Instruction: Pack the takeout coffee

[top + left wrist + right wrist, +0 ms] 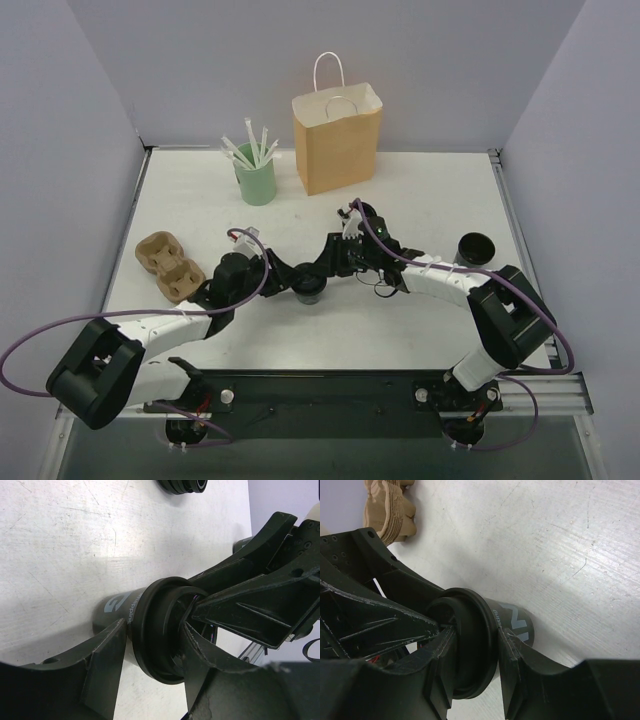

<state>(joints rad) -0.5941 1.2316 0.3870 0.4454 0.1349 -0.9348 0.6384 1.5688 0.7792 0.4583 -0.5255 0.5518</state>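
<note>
**Top view:** The two arms meet at mid-frame over the white table (430,200). The left gripper (292,277) and right gripper (326,271) sit on either side of the takeout coffee (310,291). The black cup is largely hidden by their dark fingers, and no grip can be read from here. A brown paper bag (338,145) stands at upper centre, with a mint-green cup (257,186) of straws (250,152) to its left. A pulp carrier (170,266) lies at centre left, and an open black cup (475,248) stands at centre right.

**Left wrist view:** The coffee runs across mid-frame, its pale lettering (116,605) partly hidden. The left fingers (107,670) straddle the lid (160,630), one by the cup wall and one across the lid's face. Whether they press on it cannot be told. The right gripper reaches onto the lid from the right. A black round object (182,485) is cut off by the top edge.

**Right wrist view:** The right fingers (512,660) are clamped across the lid's rim. The carrier is cropped at upper left. Whether the cup rests on the table cannot be told.
</note>
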